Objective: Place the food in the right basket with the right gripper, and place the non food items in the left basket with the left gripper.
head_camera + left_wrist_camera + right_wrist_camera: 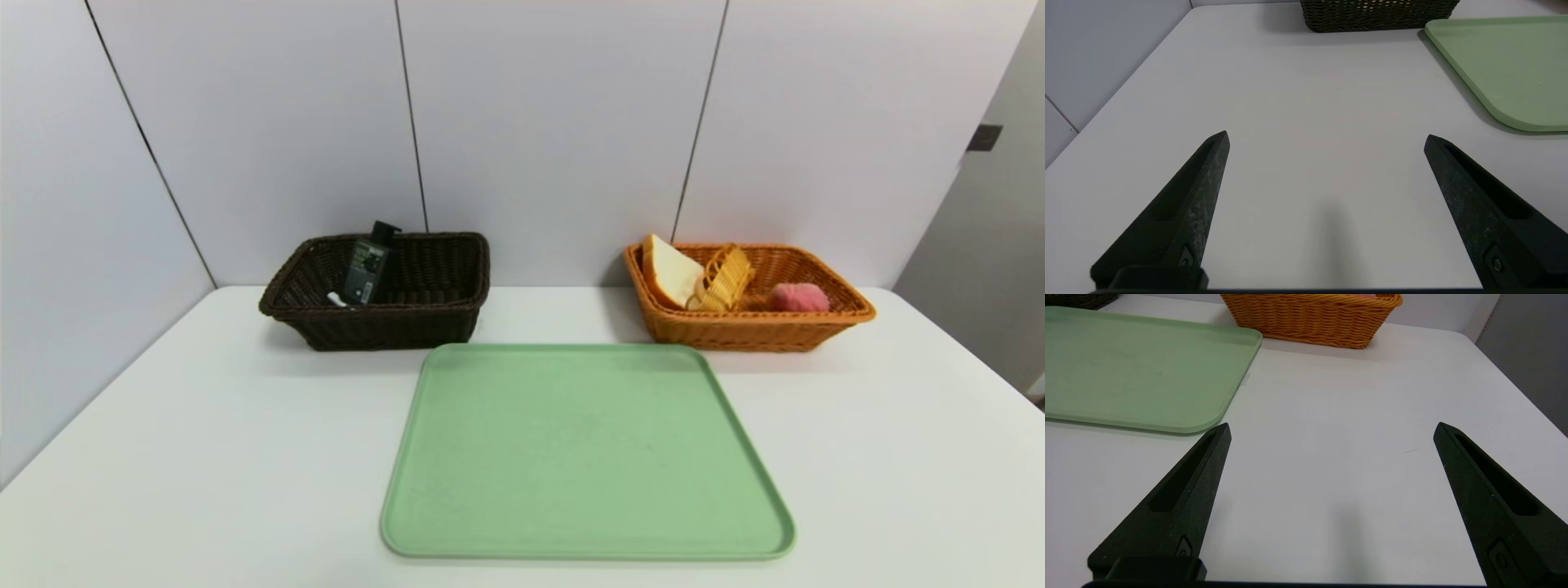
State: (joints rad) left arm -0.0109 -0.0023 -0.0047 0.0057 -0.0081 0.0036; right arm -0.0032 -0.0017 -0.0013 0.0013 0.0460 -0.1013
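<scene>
The dark brown left basket point(384, 318) stands at the back left, holding a dark green pump bottle point(367, 265) and a white marker pen point(336, 300). Inside the orange right basket point(751, 327) at the back right lie a bread slice point(669, 271), a yellow ridged food item and a pink food item point(798, 297). Neither arm shows in the head view. My left gripper point(1327, 136) is open over bare table, near the front left. My right gripper point(1332, 428) is open over bare table, near the front right. Nothing sits between either pair of fingers.
A pale green tray point(584, 449) lies flat in the middle of the white table point(180, 457), with nothing on it. Its corner point(1527, 118) shows beside the left gripper and its edge point(1167, 424) beside the right one. Grey wall panels stand behind the baskets.
</scene>
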